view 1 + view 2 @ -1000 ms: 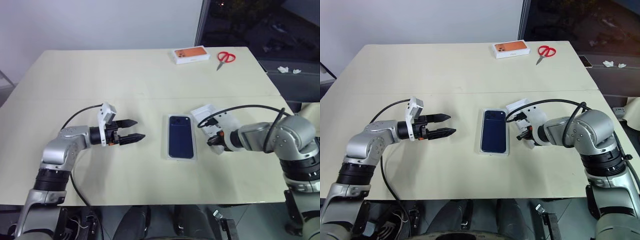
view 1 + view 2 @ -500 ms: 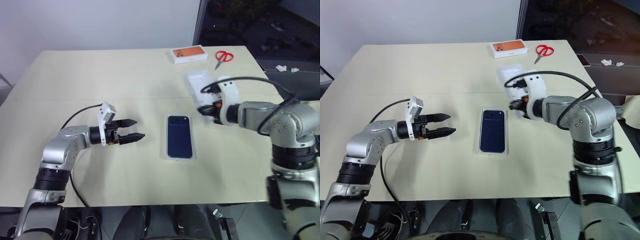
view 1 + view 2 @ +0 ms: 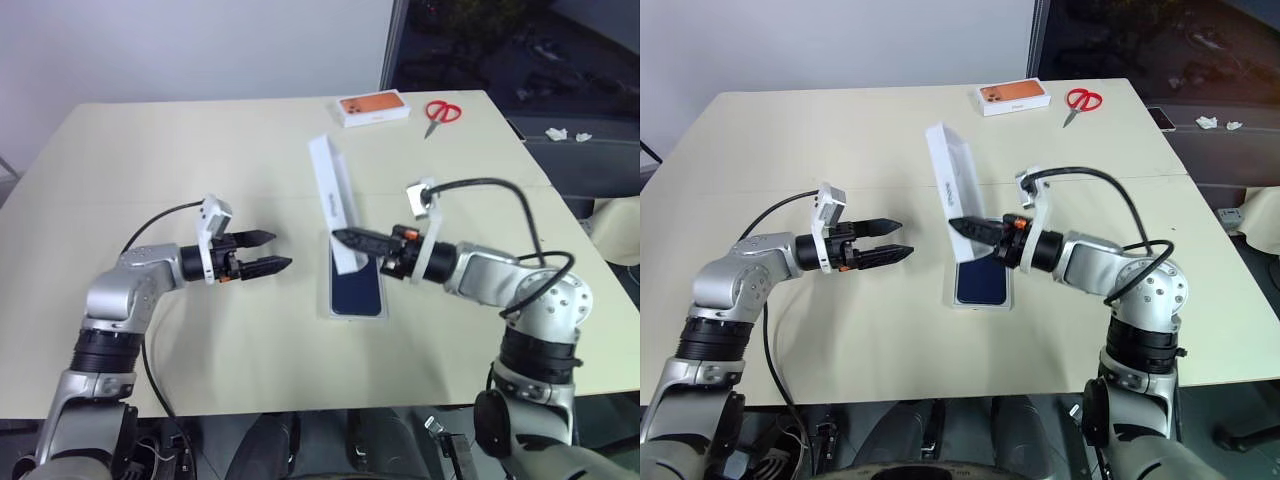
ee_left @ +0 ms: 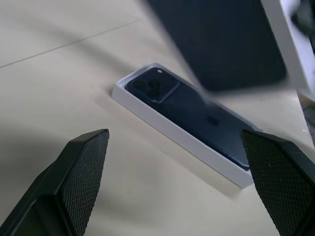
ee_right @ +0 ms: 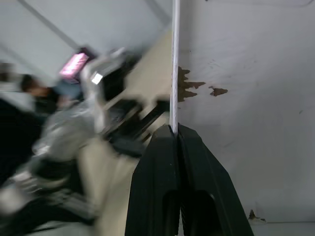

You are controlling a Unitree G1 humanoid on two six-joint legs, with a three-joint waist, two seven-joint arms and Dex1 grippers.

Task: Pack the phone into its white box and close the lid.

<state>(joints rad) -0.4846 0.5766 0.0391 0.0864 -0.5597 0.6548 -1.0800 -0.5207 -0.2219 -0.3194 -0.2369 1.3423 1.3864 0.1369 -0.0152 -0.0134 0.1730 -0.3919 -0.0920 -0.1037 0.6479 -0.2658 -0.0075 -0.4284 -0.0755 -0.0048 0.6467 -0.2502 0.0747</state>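
The dark navy phone (image 3: 357, 291) lies flat in the shallow white box (image 4: 173, 132) at the middle of the table, camera cluster toward the far end. My right gripper (image 3: 337, 236) is shut on a thin wall of the white lid (image 3: 333, 192). The lid stands tilted on edge just above the phone's far end. In the right wrist view the lid's plain white inside (image 5: 246, 93) sits beside the pinching fingertips (image 5: 167, 137). My left gripper (image 3: 280, 250) hovers open to the left of the box, pointing at it, with nothing between its fingers (image 4: 74, 172).
An orange-topped white box (image 3: 372, 108) and red-handled scissors (image 3: 441, 112) lie at the far edge of the cream table (image 3: 200, 150). A dark gap and grey furniture lie beyond the table's right side.
My right gripper has swung left and upward with the lid, from right of the box to above the phone, turning the lid up on edge. The left gripper has stayed in place.
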